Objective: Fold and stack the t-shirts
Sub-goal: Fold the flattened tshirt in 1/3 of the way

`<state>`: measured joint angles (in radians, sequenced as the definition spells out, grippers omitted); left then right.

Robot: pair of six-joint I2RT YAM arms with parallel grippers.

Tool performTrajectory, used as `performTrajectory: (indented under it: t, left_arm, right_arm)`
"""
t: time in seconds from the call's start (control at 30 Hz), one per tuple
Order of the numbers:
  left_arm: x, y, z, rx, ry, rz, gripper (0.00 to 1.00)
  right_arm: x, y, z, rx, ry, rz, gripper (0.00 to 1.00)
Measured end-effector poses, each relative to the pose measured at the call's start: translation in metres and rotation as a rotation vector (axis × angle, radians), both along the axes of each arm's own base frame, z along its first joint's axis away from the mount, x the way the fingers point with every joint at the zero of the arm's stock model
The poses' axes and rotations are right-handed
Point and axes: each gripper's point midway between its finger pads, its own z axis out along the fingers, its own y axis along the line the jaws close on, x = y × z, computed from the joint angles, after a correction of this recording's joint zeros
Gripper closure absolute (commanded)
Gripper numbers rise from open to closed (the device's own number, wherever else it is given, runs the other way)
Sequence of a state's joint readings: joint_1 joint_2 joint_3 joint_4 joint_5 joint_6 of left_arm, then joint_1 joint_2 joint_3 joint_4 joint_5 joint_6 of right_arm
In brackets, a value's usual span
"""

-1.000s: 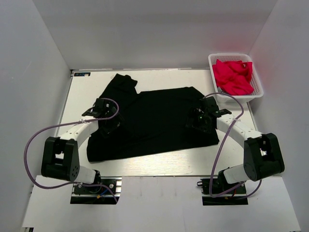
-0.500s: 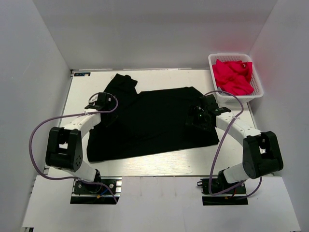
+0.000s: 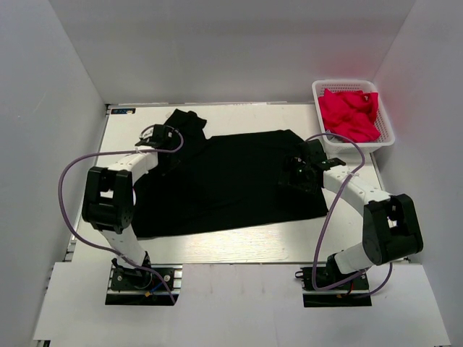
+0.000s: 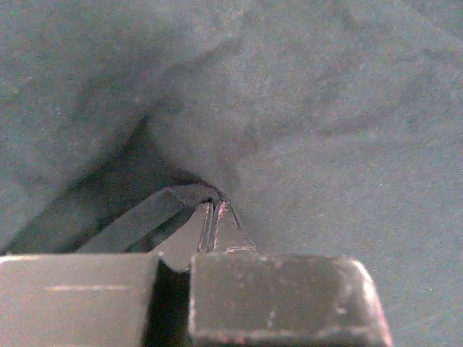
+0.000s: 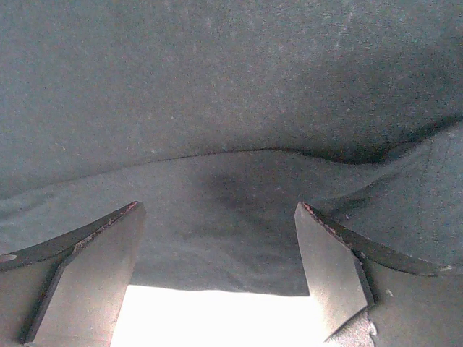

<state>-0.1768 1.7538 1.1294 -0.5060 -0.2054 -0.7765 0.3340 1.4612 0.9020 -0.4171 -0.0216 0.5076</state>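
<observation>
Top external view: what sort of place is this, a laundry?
Likely a robot test booth: plain white walls box in a table, with left arm and right arm bolted at its edge, over a black t-shirt.

Left claw (image 4: 212, 217) camera was too close: cloth blurry, black t-shirt (image 4: 325, 144) edges cut off by the frame. From above, claw tips were unreadable, black on black. Red t-shirts (image 3: 351, 116) were heaped, count unclear.
</observation>
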Motion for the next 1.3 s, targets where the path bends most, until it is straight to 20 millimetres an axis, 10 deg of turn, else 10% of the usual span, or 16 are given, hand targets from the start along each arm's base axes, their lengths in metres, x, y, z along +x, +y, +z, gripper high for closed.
performTrajectory:
  t: [0.17,0.3,0.33,0.43,0.83,1.13,1.3]
  left_arm:
    - [0.016,0.011,0.017,0.050,-0.001,0.065,0.96]
    - [0.007,0.021,0.020,0.088,0.035,0.113,0.50]
    - [0.005,0.023,0.020,0.094,0.043,0.123,0.25]
    - [0.003,0.026,0.022,0.102,0.055,0.136,0.00]
    - [-0.013,0.021,0.062,0.065,-0.059,0.076,0.00]
    - [-0.140,0.019,-0.026,-0.009,0.202,0.058,0.00]
    - [-0.159,0.020,-0.024,-0.034,0.196,0.104,0.00]
  right_arm:
    - [0.000,0.000,0.000,-0.004,0.000,0.006,0.10]
    - [0.000,-0.001,0.000,-0.007,-0.002,0.011,0.10]
    - [0.000,-0.001,0.000,-0.008,-0.002,0.012,0.10]
    - [-0.001,-0.001,0.000,-0.009,-0.002,0.015,0.10]
    - [0.000,-0.012,0.021,-0.033,-0.096,-0.015,0.10]
    - [-0.026,-0.022,-0.018,-0.057,-0.001,-0.048,0.10]
    - [-0.042,-0.019,-0.040,-0.024,0.059,-0.075,0.10]
